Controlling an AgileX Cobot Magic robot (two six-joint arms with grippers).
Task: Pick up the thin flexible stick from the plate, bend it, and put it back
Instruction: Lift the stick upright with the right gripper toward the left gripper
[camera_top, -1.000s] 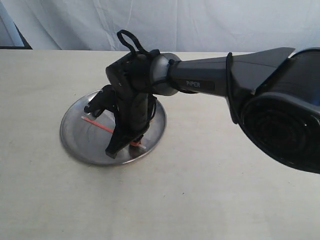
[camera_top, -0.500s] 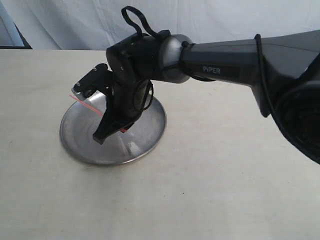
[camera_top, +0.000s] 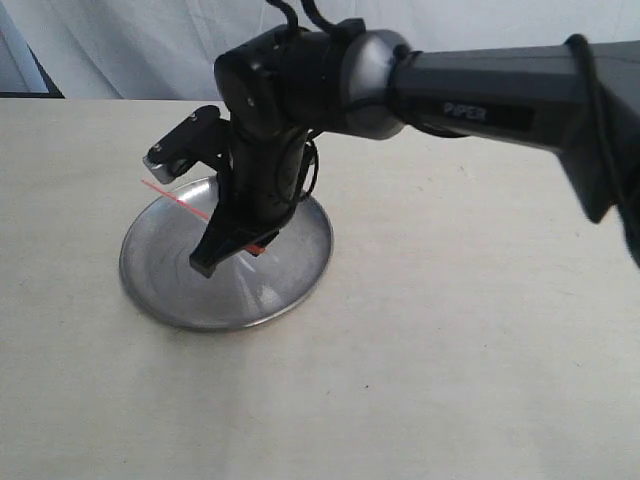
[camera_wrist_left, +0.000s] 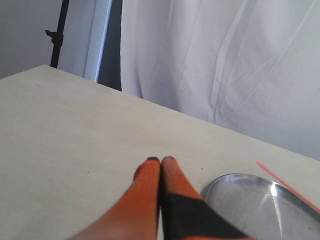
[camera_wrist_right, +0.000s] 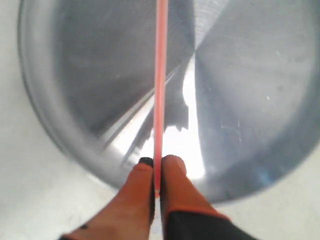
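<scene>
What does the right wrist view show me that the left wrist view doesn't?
Right wrist only: the right gripper shut on one end of the stick, holding it over the plate. Left wrist only: the left gripper, shut and empty, over the table beside the plate, with a white curtain behind. Both: the plate and the stick.

The stick (camera_wrist_right: 161, 75) is orange-red, the plate (camera_wrist_right: 250, 100) brushed silver, the right tool (camera_wrist_right: 157, 167) orange and black.
</scene>
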